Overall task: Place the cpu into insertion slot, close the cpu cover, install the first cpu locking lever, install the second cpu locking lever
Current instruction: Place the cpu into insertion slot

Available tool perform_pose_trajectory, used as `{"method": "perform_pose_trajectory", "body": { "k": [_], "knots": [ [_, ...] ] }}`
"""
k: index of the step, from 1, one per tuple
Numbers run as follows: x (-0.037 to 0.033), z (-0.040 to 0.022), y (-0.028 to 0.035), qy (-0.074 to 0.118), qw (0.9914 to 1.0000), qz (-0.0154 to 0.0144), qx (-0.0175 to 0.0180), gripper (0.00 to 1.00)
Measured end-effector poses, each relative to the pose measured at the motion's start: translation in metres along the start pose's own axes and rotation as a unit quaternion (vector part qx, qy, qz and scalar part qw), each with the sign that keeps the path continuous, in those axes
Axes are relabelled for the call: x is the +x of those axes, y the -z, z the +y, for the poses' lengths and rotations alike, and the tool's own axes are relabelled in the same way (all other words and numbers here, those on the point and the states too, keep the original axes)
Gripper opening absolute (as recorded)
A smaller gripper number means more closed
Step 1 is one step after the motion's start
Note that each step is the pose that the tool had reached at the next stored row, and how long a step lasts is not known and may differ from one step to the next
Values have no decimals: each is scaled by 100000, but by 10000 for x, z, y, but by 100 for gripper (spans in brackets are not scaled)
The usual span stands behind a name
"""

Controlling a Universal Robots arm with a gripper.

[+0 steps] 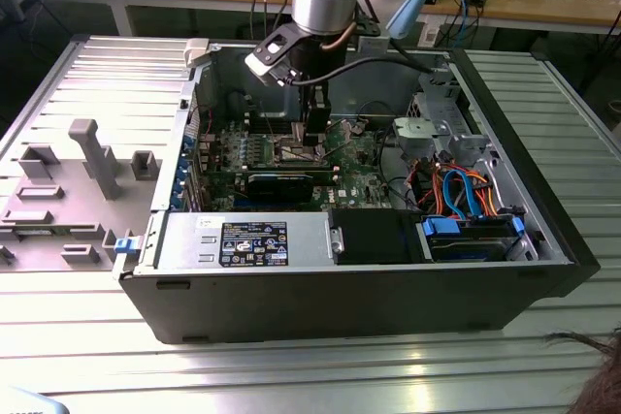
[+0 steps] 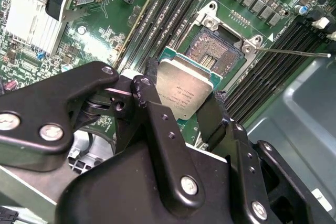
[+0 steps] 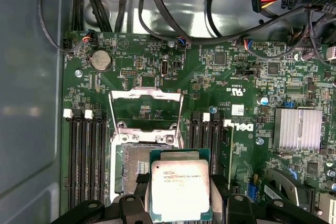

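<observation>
We're on the placing step; the chip [image 3: 180,190] hangs just over one edge of the socket [image 3: 134,167], mid-board [image 3: 236,66], not yet seated by the look of it; the cover [image 3: 147,93] stands flipped open. We'd square the corners up first, then lower it flat with zero force on the pins; the jaws are partly closed, pinching the chip by two opposite edges.

From afar the exterior view overlooks my tool [image 1: 310,147]; both close wrist views share cpu [image 3: 180,190] and insertion slot [image 3: 134,167].
</observation>
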State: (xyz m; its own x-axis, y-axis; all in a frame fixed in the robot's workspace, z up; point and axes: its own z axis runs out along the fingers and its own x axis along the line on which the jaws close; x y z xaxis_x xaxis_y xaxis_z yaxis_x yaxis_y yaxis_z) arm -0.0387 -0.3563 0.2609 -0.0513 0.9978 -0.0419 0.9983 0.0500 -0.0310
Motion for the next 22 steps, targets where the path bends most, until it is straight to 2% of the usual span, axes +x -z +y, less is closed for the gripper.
{"method": "perform_pose_trajectory", "body": {
  "k": [22],
  "knots": [
    [4,3,-82,-1,100000,8,-3,55]
  ]
}}
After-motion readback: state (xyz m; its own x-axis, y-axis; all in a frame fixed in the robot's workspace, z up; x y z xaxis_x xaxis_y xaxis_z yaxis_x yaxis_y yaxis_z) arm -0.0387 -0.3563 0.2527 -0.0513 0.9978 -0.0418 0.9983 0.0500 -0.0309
